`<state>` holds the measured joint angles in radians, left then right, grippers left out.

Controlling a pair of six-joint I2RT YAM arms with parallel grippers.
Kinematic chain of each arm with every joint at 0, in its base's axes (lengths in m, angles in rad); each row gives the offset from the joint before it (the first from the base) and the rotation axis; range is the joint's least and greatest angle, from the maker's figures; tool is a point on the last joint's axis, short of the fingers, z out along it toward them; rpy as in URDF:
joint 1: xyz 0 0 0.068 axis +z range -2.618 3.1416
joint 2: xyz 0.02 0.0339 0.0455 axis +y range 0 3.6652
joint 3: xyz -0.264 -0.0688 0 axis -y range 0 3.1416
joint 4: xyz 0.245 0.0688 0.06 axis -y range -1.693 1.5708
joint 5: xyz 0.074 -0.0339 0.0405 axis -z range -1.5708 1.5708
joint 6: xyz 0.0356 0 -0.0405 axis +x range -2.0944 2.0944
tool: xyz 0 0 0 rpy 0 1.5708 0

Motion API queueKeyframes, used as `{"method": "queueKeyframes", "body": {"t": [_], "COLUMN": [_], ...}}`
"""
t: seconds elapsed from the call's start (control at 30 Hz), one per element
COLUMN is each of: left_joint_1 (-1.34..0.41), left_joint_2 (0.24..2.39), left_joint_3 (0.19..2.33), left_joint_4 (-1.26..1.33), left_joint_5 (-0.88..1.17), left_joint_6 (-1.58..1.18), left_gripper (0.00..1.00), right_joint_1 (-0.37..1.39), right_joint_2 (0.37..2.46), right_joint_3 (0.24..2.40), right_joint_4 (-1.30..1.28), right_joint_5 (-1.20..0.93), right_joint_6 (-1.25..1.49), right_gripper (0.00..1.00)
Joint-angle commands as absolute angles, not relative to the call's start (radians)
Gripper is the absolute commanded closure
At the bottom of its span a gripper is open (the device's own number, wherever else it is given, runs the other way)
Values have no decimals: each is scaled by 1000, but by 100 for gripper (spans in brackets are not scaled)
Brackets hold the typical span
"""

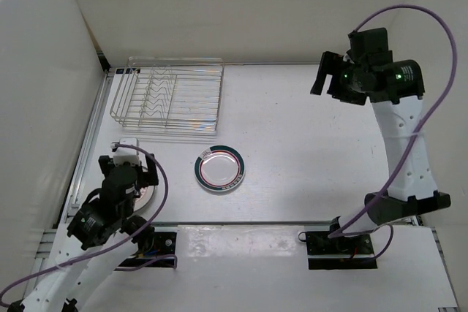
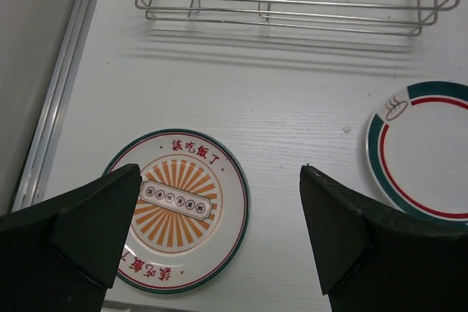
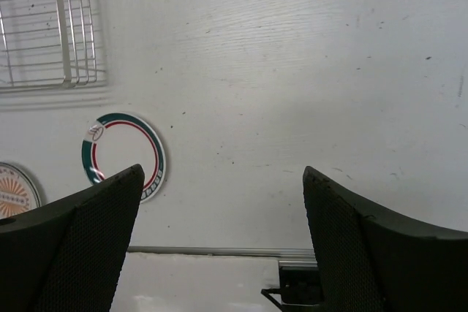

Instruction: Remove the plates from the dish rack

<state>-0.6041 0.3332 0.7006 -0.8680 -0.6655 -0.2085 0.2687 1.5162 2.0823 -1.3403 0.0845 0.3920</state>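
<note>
Both your left hand [image 2: 219,180] and right hand [image 3: 223,177] are hanging released, the left one hovering over the sunburst plate [image 2: 175,213] lying on the tabletop [image 1: 307,151] beside the teal-ringed plate [image 1: 219,168], near the dish rack [image 1: 168,96].

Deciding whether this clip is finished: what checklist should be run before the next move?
1. The dish rack holds no plates: ok, none between its bars.
2. The teal-rimmed plate lies flat on the table: ok.
3. The sunburst plate lies flat, below the left tool: ok.
4. The left tool is open and empty: ok.
5. The right tool is open, empty, away from both plates: ok.
6. Nothing hidden under the sunburst plate: cannot tell.
</note>
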Motion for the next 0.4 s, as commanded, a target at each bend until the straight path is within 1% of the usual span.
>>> {"method": "queueKeyframes", "body": {"t": [0.0,0.07,0.1,0.2,0.23,0.3,0.37], "left_joint_1": [-603,-603,-601,-603,-601,-601,-601], "left_joint_2": [307,269,255,166,155,134,130], "left_joint_3": [632,605,551,483,448,431,422], "left_joint_4": [-891,-845,-821,-714,-695,-628,-600], "left_joint_5": [-663,-663,-676,-654,-594,-551,-548], "left_joint_6": [-166,-121,-136,-132,-73,33,66], "left_gripper": [0,0,0,0,0,0,0], "right_joint_1": [264,264,265,265,265,268,265], "right_joint_2": [1457,1416,1405,1339,1309,1234,1165], "right_joint_3": [2085,2030,1973,1918,1867,1798,1699], "right_joint_4": [-1591,-1579,-1563,-1551,-1533,-1505,-1456], "right_joint_5": [213,216,230,245,250,214,213], "right_joint_6": [400,388,388,380,374,356,359], "right_gripper": [10,10,10,10,10,10,10]}}
